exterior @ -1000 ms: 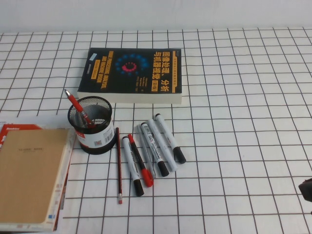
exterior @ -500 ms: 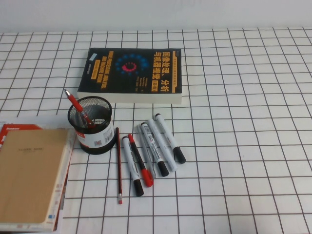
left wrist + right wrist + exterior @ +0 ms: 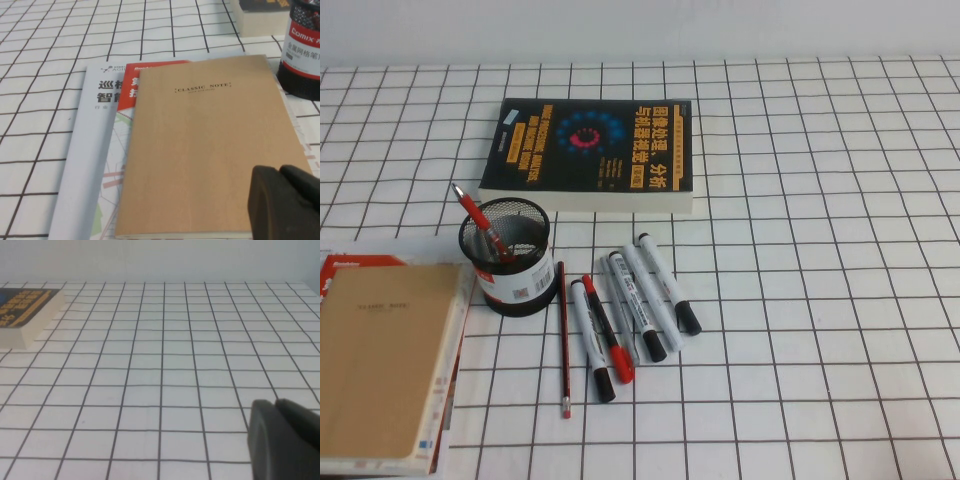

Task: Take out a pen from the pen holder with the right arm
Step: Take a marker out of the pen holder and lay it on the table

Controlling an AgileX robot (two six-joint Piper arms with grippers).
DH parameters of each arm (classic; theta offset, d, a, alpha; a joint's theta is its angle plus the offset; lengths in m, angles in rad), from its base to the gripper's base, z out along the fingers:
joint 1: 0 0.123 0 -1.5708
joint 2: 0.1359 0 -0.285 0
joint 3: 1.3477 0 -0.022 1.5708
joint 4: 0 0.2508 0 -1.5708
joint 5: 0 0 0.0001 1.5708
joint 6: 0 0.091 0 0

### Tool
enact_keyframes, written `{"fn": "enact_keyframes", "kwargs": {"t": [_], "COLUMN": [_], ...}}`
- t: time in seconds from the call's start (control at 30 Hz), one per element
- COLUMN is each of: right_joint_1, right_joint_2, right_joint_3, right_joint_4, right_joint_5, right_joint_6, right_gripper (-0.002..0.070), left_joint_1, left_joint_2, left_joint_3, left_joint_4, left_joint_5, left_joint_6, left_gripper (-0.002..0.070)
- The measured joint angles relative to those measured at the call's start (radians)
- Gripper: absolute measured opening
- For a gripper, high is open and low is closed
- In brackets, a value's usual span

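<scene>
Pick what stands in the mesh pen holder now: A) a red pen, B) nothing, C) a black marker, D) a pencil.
A: a red pen leans in the pen holder, while the markers and pencil lie on the table beside it. The left claw, shut, is above the notebook; the right claw, shut, is above the table away from them.
</scene>
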Motion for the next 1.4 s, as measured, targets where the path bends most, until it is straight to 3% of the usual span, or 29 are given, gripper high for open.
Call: {"fn": "enact_keyframes", "kwargs": {"t": [0.43,1.4], "right_joint_1": [-0.002,-0.002], "right_joint_2": [-0.125,-0.125], "right_joint_3": [0.005,0.007], "right_joint_4": [0.013,0.026], "right_joint_5": [0.22,0.229], "right_joint_6": [0.0,0.0], "right_gripper": [-0.0015,-0.0015], "left_joint_1": [0.0,0.0], "left_joint_2": [0.0,0.0], "left_joint_3": [0.0,0.0], "left_joint_4": [0.0,0.0], "left_joint_5": [0.0,0.0], "left_joint_6": [0.0,0.0], "left_gripper": [-0.0004,-0.0004]}}
